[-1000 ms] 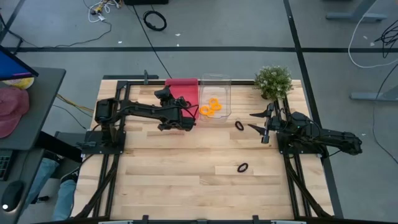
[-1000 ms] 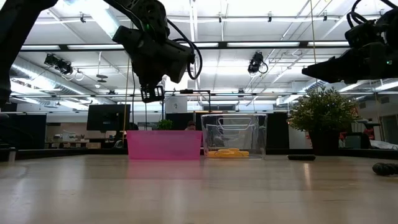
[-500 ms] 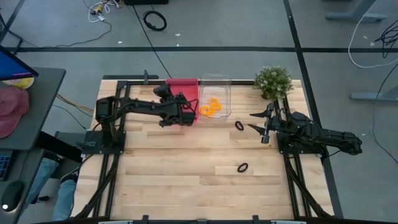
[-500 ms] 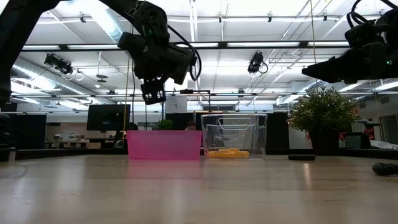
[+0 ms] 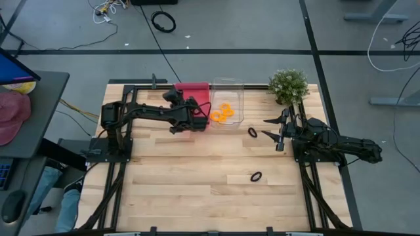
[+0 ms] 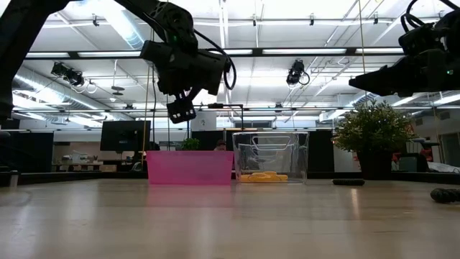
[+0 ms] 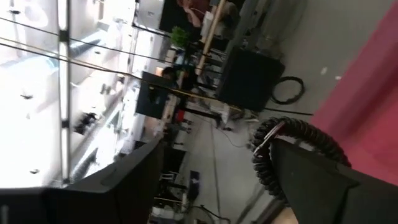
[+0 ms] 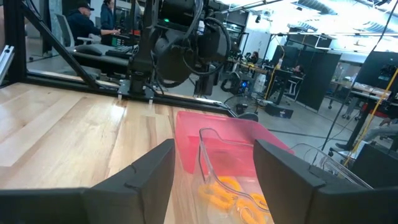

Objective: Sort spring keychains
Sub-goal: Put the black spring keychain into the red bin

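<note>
My left gripper (image 5: 191, 122) hangs open above the pink bin (image 5: 192, 93), well over its rim in the low view (image 6: 181, 109). In the left wrist view a black spring keychain (image 7: 287, 138) sits at the tip of one finger, with the pink bin (image 7: 367, 106) behind it. Orange spring keychains (image 5: 223, 113) lie in the clear bin (image 5: 227, 98). Two black spring keychains lie on the table, one (image 5: 252, 132) close to my right gripper (image 5: 272, 128), one (image 5: 256, 176) nearer the front. My right gripper is open and touches nothing. My left gripper has its jaws apart, and the black spring keychain's coil (image 7: 273, 155) lies against the free end of one finger (image 7: 317, 174). I cannot tell whether the coil still rests on that finger or is dropping past it. The other finger is clear of it.
A small potted plant (image 5: 289, 85) stands at the far right corner, behind my right arm. The pink bin (image 6: 190, 167) and clear bin (image 6: 271, 155) stand side by side at the far edge. Bare wood fills the table's near half.
My left gripper has opened from shut. It has moved a little toward the table's far edge, over the pink bin, and has tipped. My right arm has kept still.
</note>
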Controlling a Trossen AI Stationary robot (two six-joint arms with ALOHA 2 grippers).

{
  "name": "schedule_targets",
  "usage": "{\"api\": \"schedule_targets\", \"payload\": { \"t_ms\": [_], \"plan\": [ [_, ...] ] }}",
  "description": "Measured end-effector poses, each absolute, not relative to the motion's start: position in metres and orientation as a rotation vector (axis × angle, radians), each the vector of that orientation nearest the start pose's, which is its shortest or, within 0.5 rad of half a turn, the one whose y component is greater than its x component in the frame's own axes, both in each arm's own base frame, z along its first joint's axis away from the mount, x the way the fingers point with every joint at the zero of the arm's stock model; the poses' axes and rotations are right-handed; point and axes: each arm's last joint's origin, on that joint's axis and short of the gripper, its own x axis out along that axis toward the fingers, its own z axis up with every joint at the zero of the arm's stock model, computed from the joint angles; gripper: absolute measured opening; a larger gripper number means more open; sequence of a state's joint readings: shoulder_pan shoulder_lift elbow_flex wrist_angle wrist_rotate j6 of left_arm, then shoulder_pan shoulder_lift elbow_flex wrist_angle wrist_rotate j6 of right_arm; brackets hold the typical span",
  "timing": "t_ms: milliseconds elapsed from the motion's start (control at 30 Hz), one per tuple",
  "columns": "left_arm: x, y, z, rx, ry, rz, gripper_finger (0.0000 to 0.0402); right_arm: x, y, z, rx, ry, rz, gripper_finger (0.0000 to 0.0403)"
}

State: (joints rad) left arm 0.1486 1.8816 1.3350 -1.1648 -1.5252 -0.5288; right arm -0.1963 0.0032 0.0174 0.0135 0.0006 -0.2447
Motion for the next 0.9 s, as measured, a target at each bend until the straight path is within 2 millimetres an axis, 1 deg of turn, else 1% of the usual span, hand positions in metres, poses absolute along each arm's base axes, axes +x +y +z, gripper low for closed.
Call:
{"api": "schedule_targets", "payload": {
  "t_ms": [133,233,367,467,533,633,700,767,900],
  "plan": [
    [0.332,0.081,0.207,0.718,1.050,1.435,0.0304,0.095,-0.019,0.170,-0.247,-0.003,-0.199,0.0221],
    [0.342,0.084,0.204,0.612,1.093,1.341,0.0304,0.095,-0.019,0.170,-0.247,-0.003,-0.199,0.0221],
    [0.359,0.089,0.201,0.461,1.124,1.098,0.0299,0.095,-0.019,0.170,-0.247,-0.003,-0.199,0.0221],
    [0.373,0.090,0.202,0.362,1.069,0.872,0.0298,0.095,-0.019,0.170,-0.247,-0.003,-0.199,0.0221],
    [0.380,0.090,0.203,0.342,1.029,0.767,0.0298,0.095,-0.019,0.170,-0.247,-0.003,-0.199,0.0221],
    [0.380,0.091,0.208,0.363,1.019,0.750,0.0298,0.095,-0.019,0.170,-0.247,-0.003,-0.200,0.0221],
    [0.376,0.095,0.212,0.365,1.034,0.760,0.0298,0.095,-0.019,0.170,-0.247,-0.003,-0.199,0.0221],
    [0.374,0.101,0.214,0.326,1.022,0.756,0.0298,0.095,-0.019,0.170,-0.247,-0.003,-0.199,0.0221],
    [0.372,0.107,0.214,0.258,1.021,0.676,0.0298,0.095,-0.019,0.170,-0.247,-0.003,-0.199,0.0221]
  ]
}}
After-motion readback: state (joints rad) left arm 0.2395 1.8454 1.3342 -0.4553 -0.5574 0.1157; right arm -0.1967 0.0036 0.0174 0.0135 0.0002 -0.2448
